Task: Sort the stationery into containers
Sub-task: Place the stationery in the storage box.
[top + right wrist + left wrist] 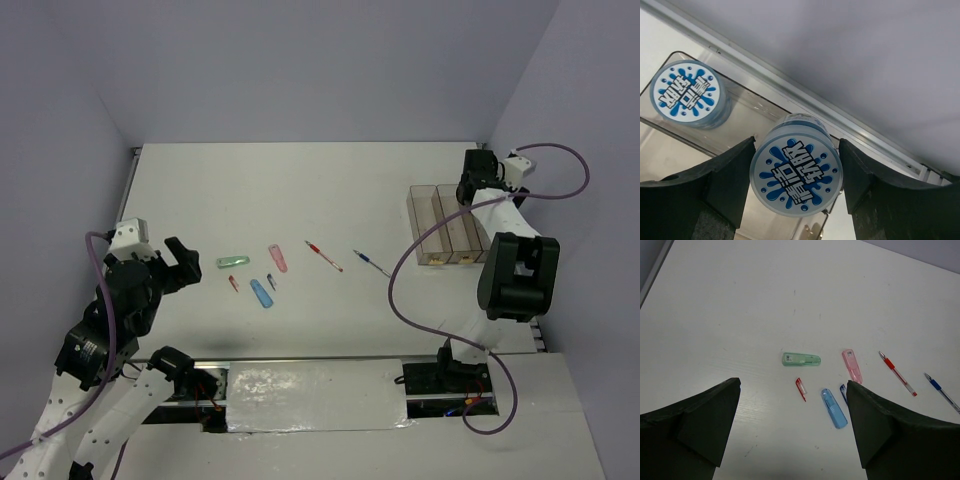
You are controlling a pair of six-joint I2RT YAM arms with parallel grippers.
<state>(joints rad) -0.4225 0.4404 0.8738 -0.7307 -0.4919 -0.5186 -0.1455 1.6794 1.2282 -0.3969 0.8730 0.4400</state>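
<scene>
Right wrist view: the right gripper (796, 167) clamps one patterned roll (795, 176) over the clear bin (750, 117), where the other roll (688, 94) lies. I think it should lower the roll between the walls, then release gently. The left gripper (792, 385) hangs wide open short of the green piece (801, 359).

Each roll (796, 174) shows blue splashes on white; there are a green piece (801, 359), pink piece (852, 366), blue piece (833, 408), red pen (897, 373) and blue pen (942, 392).
</scene>
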